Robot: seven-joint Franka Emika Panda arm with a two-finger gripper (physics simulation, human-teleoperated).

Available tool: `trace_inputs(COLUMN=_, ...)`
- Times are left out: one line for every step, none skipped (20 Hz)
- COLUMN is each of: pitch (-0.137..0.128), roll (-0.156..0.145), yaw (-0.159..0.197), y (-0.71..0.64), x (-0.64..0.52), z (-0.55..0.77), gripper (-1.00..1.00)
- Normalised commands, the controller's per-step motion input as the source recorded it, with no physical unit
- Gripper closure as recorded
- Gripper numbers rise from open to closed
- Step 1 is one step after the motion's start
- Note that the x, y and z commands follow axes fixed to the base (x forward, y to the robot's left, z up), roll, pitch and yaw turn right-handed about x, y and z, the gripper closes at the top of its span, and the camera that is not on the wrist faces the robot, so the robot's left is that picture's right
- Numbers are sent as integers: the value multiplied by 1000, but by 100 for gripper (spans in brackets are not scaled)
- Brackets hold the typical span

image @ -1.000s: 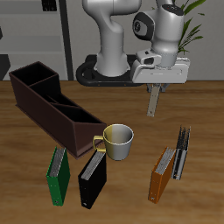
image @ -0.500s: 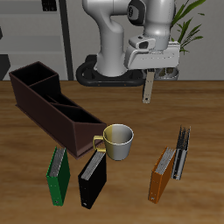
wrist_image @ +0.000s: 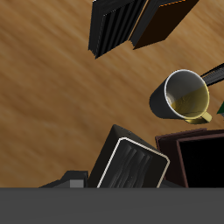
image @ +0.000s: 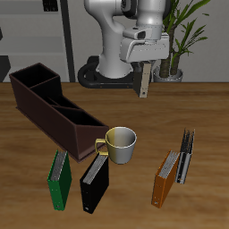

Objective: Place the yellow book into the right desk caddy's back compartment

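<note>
**A:** Fingers (image: 148, 63) are closed on the yellow book (image: 143, 82). You've got it pinched by its top edge, and it hangs straight down, high above the desk (image: 179, 107) toward the back. Nothing is under it but bare wood.

**B:** How will it behave on the way over?

**A:** I'd judge it stiff and light. It's a thin hardcover, so it won't bend or sag in your grip. The covers look smooth, though, and you hold only a narrow strip at one end. It may swing like a pendulum or pivot between the pads if you move sharply.

**B:** Should I have taken it elsewhere?

**A:** Squeezing across both covers is the right hold, because it keeps the pages shut. Gripping mid-way along the top edge keeps it plumb. From the exterior view it looks about centred, but I can't tell exactly. In the wrist view you see only its dark end face (wrist_image: 131, 164) close below the camera.

**B:** And the target?

**A:** The caddy (image: 40, 106) lies well apart from the book, slanting from the back of the desk toward the mug (image: 121, 143). Its dividers are thin and the slots narrow. A rigid book won't forgive a skewed entry, so line its flat side up with the walls before you lower it. I take the cell farthest from the mug to be the back one, but you should confirm that.

**B:** Anything nearby to mind?

**A:** The mug sits just beside the caddy's near end, so stay clear of it.
</note>
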Motion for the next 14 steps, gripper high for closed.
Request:
trace_inputs(pitch=55, roll=3, yaw=28, y=-181, x=-46, z=-4, gripper=100)
trace_inputs(pitch=-180, roll=-131, yaw=364, y=-380, x=-281, z=326, gripper=100)
trace_inputs(pitch=48, roll=-1, yaw=11, y=-251, x=-95, z=41, gripper=100)
trace_inputs(pitch=38, roll=-4, yaw=193, y=-67, x=-45, z=-68, gripper=100)
trace_inputs(pitch=-40, roll=39, yaw=357, y=-30, x=-33, z=-61, gripper=100)
trace_inputs(pitch=0, roll=0, yaw=0, y=49, x=-33, z=14, gripper=100)
trace_inputs(pitch=31, roll=-35, yaw=150, y=-96, x=-143, z=-235, gripper=100)
trace_inputs(pitch=0, roll=0, yaw=0, y=65, x=-47, z=13, gripper=100)
trace_inputs(pitch=57, roll=35, yaw=221, y=-78, x=-108, z=-234, gripper=100)
trace_inputs(pitch=30, roll=-35, yaw=44, y=-132, x=-298, z=-195, gripper=100)
trace_inputs(pitch=-18, roll=6, yaw=179, y=-31, x=-195, z=-70, gripper=100)
trace_inputs(pitch=50, roll=-27, yaw=-106, y=-193, x=-275, z=-37, gripper=100)
trace_inputs(pitch=0, roll=0, yaw=0, y=63, x=-49, z=10, gripper=100)
trace_inputs(pitch=-38, roll=4, yaw=220, y=-189, x=-750, z=-122, gripper=100)
